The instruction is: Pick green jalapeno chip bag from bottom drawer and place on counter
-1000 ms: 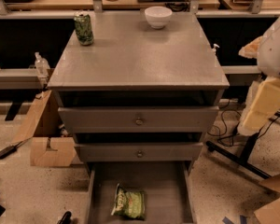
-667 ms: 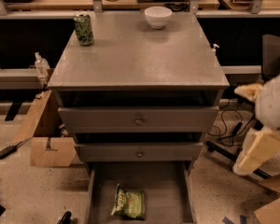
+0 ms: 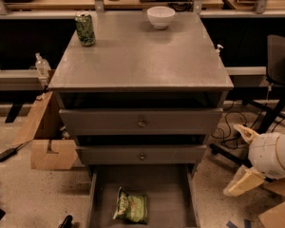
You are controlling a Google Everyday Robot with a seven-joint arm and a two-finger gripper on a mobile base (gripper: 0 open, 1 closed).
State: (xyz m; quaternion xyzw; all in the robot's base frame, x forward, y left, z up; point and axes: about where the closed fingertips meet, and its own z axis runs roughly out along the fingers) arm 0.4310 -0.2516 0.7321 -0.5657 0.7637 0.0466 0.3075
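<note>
The green jalapeno chip bag (image 3: pixel 131 205) lies flat on the floor of the open bottom drawer (image 3: pixel 173 194), towards its front left. The grey counter (image 3: pixel 142 56) tops the cabinet. My gripper (image 3: pixel 232 159) hangs at the right of the cabinet, level with the lower drawers, to the right of and above the bag. Its two cream fingers are spread apart and hold nothing. It touches neither the drawer nor the bag.
A green patterned can (image 3: pixel 85 28) and a white bowl (image 3: pixel 160 16) stand at the back of the counter. Two upper drawers (image 3: pixel 141 122) with round knobs are shut. Cardboard boxes (image 3: pixel 50 148) sit left of the cabinet, and a chair base (image 3: pixel 270 113) and cables lie at the right.
My arm has come down along the cabinet's right side, from level with the top drawer to level with the lower drawers. The bag and drawer have not moved.
</note>
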